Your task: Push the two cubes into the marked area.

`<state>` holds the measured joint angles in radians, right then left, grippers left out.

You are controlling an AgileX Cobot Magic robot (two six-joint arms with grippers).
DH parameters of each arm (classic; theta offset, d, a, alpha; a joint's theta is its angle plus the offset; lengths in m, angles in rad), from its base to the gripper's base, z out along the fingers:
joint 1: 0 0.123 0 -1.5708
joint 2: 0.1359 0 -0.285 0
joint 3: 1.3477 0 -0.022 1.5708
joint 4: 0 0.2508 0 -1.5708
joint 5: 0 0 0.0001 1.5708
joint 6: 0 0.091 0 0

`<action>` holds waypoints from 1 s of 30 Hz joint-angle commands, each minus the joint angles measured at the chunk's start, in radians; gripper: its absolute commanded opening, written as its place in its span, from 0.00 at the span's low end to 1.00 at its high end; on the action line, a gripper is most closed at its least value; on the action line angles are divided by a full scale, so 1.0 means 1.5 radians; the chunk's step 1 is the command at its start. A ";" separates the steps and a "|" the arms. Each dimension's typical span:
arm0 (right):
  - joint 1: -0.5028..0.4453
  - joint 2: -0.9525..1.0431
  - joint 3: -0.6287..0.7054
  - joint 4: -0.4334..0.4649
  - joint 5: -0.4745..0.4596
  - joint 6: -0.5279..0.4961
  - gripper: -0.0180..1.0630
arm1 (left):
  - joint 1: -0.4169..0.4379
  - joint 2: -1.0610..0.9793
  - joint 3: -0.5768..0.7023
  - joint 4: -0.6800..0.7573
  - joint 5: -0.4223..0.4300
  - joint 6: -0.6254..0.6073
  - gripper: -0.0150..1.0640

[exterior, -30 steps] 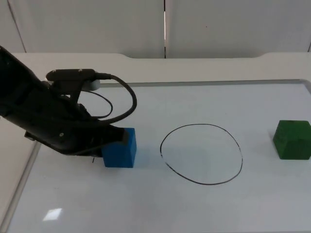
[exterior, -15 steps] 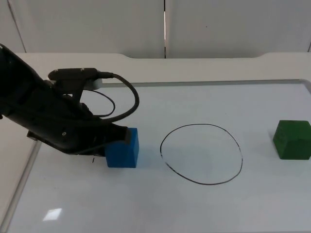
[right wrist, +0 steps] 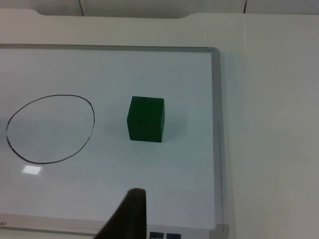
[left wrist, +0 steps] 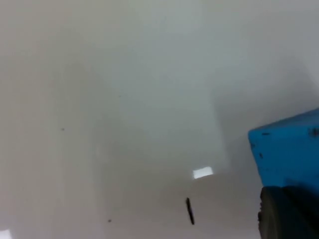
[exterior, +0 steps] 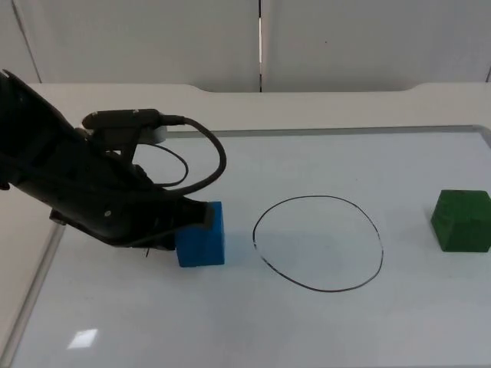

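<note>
Light glints on the white board (exterior: pixel 230 330) at the bottom left of the top view. A bit farther up, in the left middle of that picture, sits the blue cube (exterior: pixel 201 234). It is flat on the board, outside the black circle (exterior: pixel 318 243) and just beside the circle's left edge, but not touching the line. The left gripper (exterior: pixel 198 215) is low over the board and touches the cube's left side and top edge. I cannot tell if this gripper is spread or pressed together, as the dark arm hides it. In the left wrist view the blue cube (left wrist: pixel 289 149) is right up against the gripper's black tip (left wrist: pixel 286 214), and a small black mark (left wrist: pixel 189 210) lies on the board near them. The circle is drawn in the middle of the top view and nothing lies inside it. The green cube (exterior: pixel 460 221) sits at the right edge of that picture, well apart from the circle and level with it. In the right wrist view the right gripper (right wrist: pixel 130 216) waits up in the air over the near edge of the board, well apart from the green cube (right wrist: pixel 145 119). I cannot tell if it is spread or pressed together. That cube stands between the circle (right wrist: pixel 50 128) and the board's grey rim (right wrist: pixel 216 139). Past the board is the pale table (exterior: pixel 322 107), and behind it the grey wall (exterior: pixel 368 38) at the top.
</note>
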<state>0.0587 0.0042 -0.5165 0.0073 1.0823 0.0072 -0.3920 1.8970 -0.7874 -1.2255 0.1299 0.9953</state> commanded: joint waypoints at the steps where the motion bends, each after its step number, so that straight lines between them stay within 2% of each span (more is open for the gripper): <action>1: -0.002 -0.003 0.002 -0.001 -0.004 0.002 0.99 | -0.012 -0.001 -0.003 -0.015 0.003 -0.003 0.01; 7: -0.002 -0.003 0.002 -0.001 -0.004 0.002 0.99 | -0.022 -0.001 -0.009 -0.015 -0.011 -0.003 0.01; 14: -0.002 -0.003 0.002 0.001 -0.004 0.002 0.99 | -0.027 0.019 -0.031 -0.028 0.019 -0.003 0.01; 30: -0.002 -0.003 0.002 0.001 -0.004 0.002 0.99 | -0.035 0.048 -0.038 -0.028 0.014 -0.003 0.01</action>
<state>0.0587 0.0042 -0.5165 0.0073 1.0823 0.0072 -0.4384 1.9689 -0.8406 -1.2533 0.1456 0.9953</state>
